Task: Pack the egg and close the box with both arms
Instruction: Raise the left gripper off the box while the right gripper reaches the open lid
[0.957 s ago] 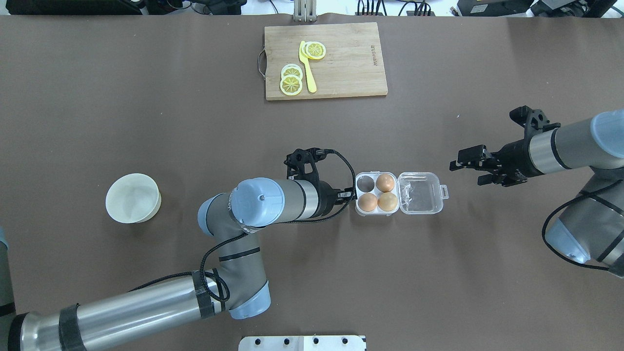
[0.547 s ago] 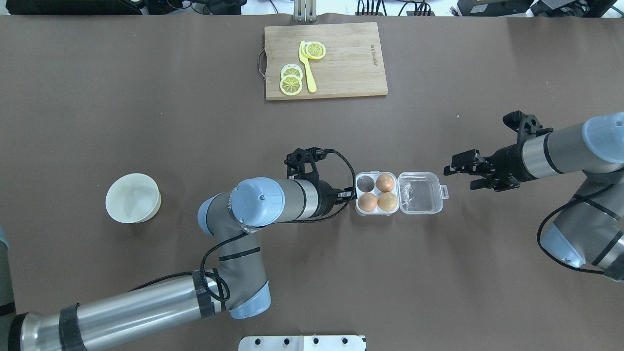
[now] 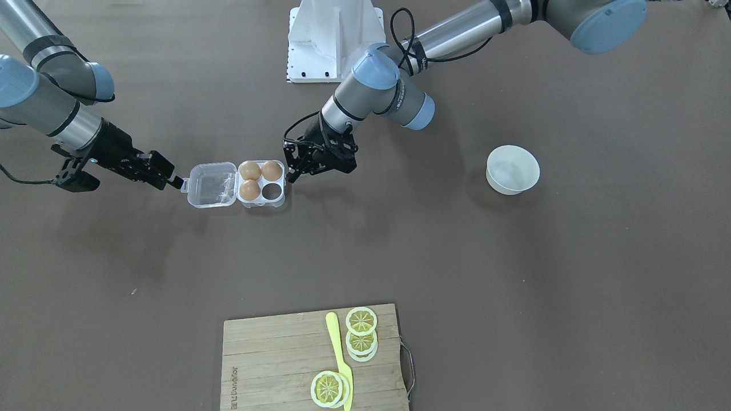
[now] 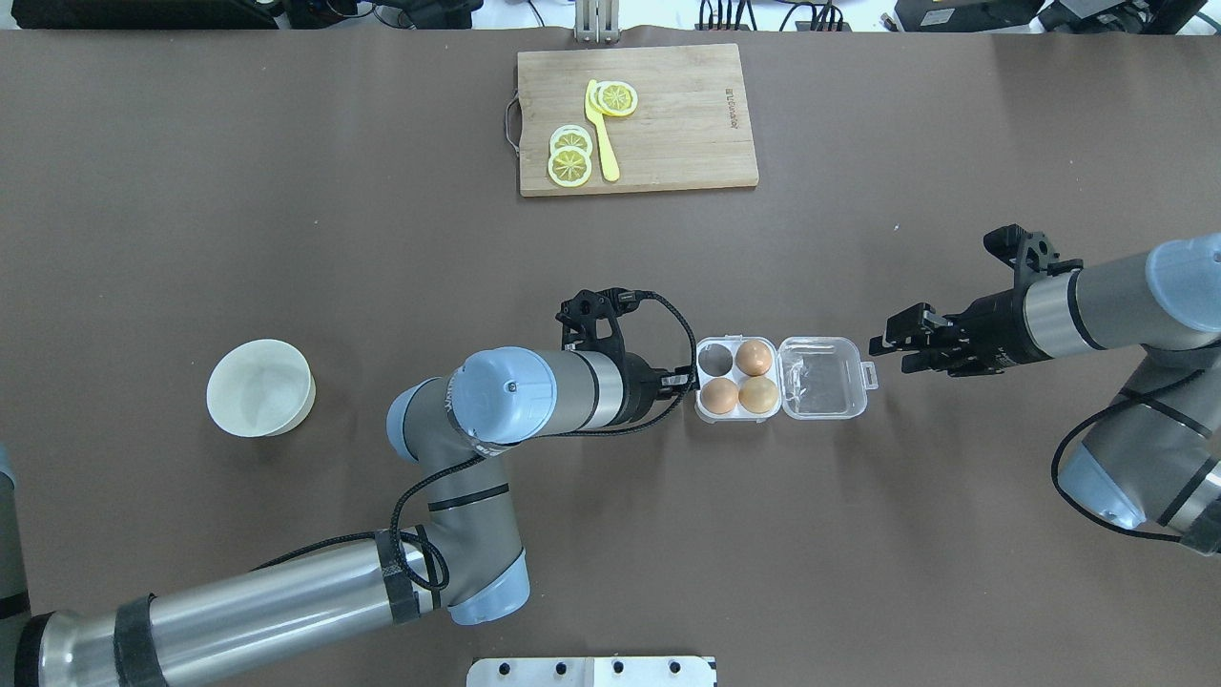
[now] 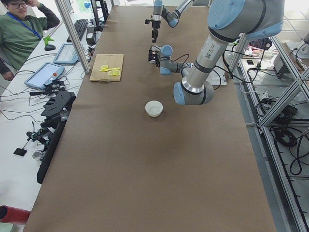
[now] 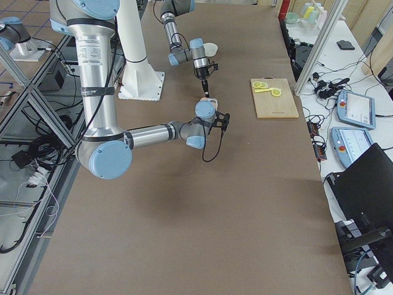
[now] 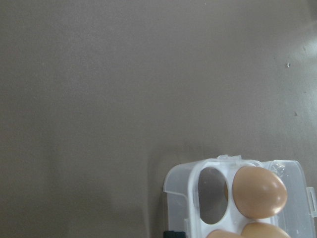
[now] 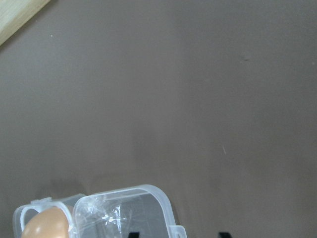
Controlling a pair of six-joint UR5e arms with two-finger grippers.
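Observation:
The clear box [image 4: 712, 358] lies open mid-table with its lid [image 4: 825, 377] flat to the right. Three brown eggs sit in its cups, among them the far-right egg [image 4: 754, 357]; the far-left cup is empty. My left gripper [image 4: 685, 382] is shut, its tip at the box's left wall, and that tip and part of the box show in the left wrist view [image 7: 171, 233]. My right gripper [image 4: 888, 355] is open just right of the latch tab [image 4: 869, 374]. In the right wrist view its fingertips [image 8: 132, 234] straddle the tab.
A wooden cutting board [image 4: 687, 143] with lemon slices and a yellow knife lies at the far edge. A white bowl [image 4: 259, 388] stands to the left. The white pedestal [image 3: 334, 40] is at the robot's side. A person sits beyond the table's far corner in the exterior left view.
My right gripper has come down and in toward the lid's latch tab. The left arm and the box have stayed put.

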